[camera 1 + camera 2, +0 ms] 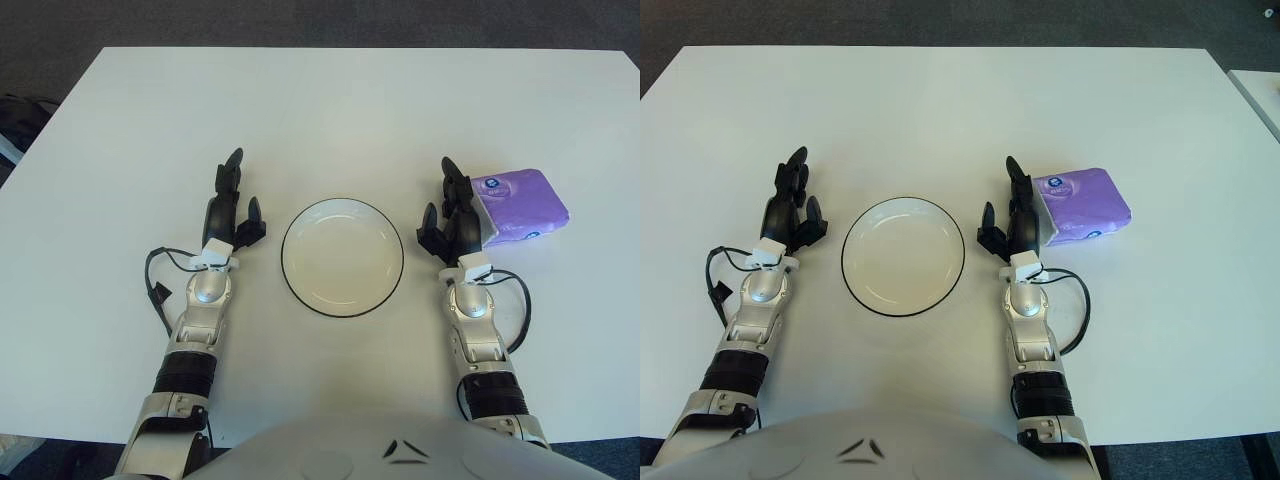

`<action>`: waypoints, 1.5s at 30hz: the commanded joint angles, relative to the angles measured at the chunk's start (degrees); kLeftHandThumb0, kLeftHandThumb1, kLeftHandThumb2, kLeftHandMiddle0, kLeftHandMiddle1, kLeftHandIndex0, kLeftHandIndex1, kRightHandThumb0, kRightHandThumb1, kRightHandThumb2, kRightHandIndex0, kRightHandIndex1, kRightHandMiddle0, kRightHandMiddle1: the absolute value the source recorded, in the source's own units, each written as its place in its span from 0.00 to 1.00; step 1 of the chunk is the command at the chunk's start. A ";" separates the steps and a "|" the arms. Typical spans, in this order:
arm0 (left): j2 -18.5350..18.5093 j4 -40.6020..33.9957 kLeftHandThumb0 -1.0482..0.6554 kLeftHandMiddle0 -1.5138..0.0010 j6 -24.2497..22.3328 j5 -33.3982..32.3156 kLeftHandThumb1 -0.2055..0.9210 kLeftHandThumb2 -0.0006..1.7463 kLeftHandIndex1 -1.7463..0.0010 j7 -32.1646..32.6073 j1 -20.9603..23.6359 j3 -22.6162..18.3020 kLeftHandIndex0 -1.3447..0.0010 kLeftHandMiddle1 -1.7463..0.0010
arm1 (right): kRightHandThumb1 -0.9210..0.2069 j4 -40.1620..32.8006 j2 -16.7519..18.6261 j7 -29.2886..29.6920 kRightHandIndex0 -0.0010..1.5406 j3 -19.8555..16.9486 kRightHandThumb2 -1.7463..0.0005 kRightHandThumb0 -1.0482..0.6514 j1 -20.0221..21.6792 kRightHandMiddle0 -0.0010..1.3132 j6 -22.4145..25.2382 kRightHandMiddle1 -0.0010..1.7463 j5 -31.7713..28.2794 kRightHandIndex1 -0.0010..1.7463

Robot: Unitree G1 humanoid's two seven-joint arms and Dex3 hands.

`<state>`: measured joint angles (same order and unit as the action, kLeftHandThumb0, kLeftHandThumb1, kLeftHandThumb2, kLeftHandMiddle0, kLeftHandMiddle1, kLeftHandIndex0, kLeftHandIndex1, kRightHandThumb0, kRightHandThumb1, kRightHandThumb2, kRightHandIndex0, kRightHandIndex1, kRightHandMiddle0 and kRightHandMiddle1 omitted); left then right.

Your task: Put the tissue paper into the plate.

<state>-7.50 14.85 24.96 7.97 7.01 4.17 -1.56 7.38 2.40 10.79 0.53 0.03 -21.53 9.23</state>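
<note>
table: white, rectangular, dark carpet floor around its far edge and corners
plate: white, round, thin black rim, sits at table centre between the two hands, nothing in it
tissue pack: purple soft pack with a small round logo near its top-left corner and another mark on its near edge; lies flat on the table right of the plate, well clear of the rim, not in the plate
right hand: just right of the plate, black fingers extended and pointing away from the robot, released, gripping nothing; its outer side is right against the left edge of the tissue pack, contact looks likely but I cannot tell for sure
left hand: left of the plate, near the rim but apart from it, fingers extended and spread, released, holding nothing
forearms: silver, both stretched forward over the table from the near edge
cables: black loop beside each wrist, left one on the outer side, right one on the outer side
robot torso: grey, at the bottom edge of the view
</note>
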 commanded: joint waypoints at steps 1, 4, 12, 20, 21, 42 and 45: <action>1.34 4.92 0.14 0.86 -1.83 0.61 1.00 0.52 0.75 -0.07 -5.13 1.05 1.00 1.00 | 0.00 1.90 -0.11 -0.19 0.07 0.06 0.50 0.21 -3.52 0.00 1.65 0.19 -0.11 0.00; 1.38 4.95 0.14 0.86 -1.83 0.66 1.00 0.52 0.75 0.01 -5.09 1.06 1.00 1.00 | 0.00 1.73 -0.16 -0.19 0.06 0.09 0.50 0.21 -3.56 0.00 1.68 0.19 0.01 0.00; 1.46 5.08 0.15 0.86 -1.86 0.78 1.00 0.53 0.76 0.20 -5.01 1.05 1.00 1.00 | 0.00 1.45 -0.30 -0.18 0.06 0.23 0.50 0.21 -3.72 0.00 1.42 0.18 0.30 0.00; 1.60 5.33 0.16 0.86 -1.81 0.76 1.00 0.52 0.76 0.26 -4.80 1.06 1.00 1.00 | 0.00 1.22 -0.46 -0.41 0.06 0.24 0.50 0.21 -3.82 0.00 0.89 0.18 -0.05 0.00; 1.60 5.38 0.16 0.86 -1.79 0.73 1.00 0.52 0.76 0.24 -4.75 1.06 1.00 1.00 | 0.00 0.76 -0.43 -0.53 0.06 0.20 0.50 0.21 -3.91 0.00 0.77 0.18 -0.27 0.00; 2.88 7.92 0.16 0.85 -1.36 0.48 1.00 0.52 0.74 0.80 -2.39 1.30 1.00 1.00 | 0.00 -28.23 -10.20 -3.35 0.08 -7.55 0.56 0.16 4.63 0.00 12.84 0.22 5.11 0.01; 3.17 8.43 0.17 0.85 -1.09 0.43 1.00 0.52 0.74 0.95 -2.02 1.37 1.00 0.99 | 0.00 -26.83 -12.20 -3.28 0.08 -9.14 0.58 0.15 7.25 0.00 12.16 0.23 5.34 0.01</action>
<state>-7.10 16.80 25.27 8.03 7.26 6.28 -1.61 -20.58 -8.16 7.68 -7.40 6.22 -9.19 14.13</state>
